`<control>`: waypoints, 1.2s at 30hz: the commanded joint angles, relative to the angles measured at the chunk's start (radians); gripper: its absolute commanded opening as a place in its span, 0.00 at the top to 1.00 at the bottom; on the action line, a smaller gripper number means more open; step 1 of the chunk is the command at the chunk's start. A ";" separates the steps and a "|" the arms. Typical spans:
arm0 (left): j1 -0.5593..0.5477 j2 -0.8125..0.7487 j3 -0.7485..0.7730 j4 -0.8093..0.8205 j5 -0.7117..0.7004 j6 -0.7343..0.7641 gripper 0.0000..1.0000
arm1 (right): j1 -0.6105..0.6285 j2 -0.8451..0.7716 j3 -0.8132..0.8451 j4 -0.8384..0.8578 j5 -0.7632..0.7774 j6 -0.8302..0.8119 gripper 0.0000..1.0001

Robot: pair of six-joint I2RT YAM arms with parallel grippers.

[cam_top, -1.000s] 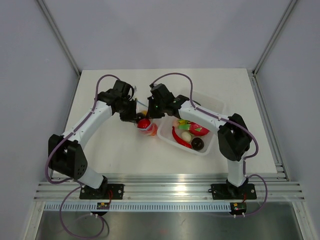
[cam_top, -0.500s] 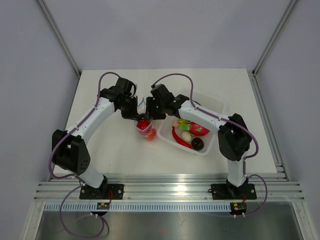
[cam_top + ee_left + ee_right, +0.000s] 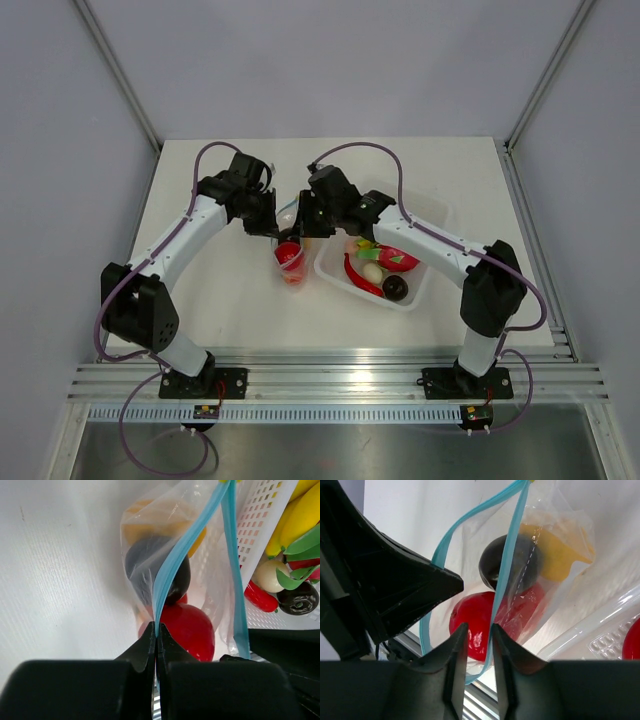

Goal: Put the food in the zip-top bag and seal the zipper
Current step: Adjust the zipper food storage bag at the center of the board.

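Observation:
The zip-top bag point(image 3: 291, 262) hangs between my two grippers, just left of the tray. It holds red food point(image 3: 187, 630), dark food point(image 3: 150, 565) and yellow-orange food point(image 3: 145, 525). The bag's mouth is open. The light blue zipper point(image 3: 185, 545) runs in two strips. My left gripper point(image 3: 272, 226) point(image 3: 156, 629) is shut on one strip. My right gripper point(image 3: 303, 222) point(image 3: 479, 630) has its jaws a little apart; the other strip point(image 3: 512, 545) passes between them along the right finger. The red food point(image 3: 470, 620) shows through that gap.
A white perforated tray point(image 3: 420, 210) stands right of the bag and a little apart from it point(image 3: 260, 525). It holds a red chili point(image 3: 358, 275), a dark brown piece point(image 3: 396, 288), pink and green pieces point(image 3: 400, 258) and a banana point(image 3: 300, 515). Grey walls enclose the table.
The right arm's elbow has swung to the right. The left gripper has barely moved and the bag hangs about where it did. Both grippers stay at the bag's top.

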 commanded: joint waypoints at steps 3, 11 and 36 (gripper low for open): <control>-0.003 -0.036 0.015 0.040 0.028 -0.005 1.00 | 0.020 -0.039 -0.034 -0.003 0.032 0.024 0.78; -0.005 -0.040 0.006 0.048 0.062 -0.006 1.00 | 0.027 -0.022 -0.018 -0.012 0.036 0.027 1.00; -0.100 -0.026 0.009 0.101 0.113 -0.084 1.00 | 0.043 0.061 0.064 0.029 0.031 0.068 1.00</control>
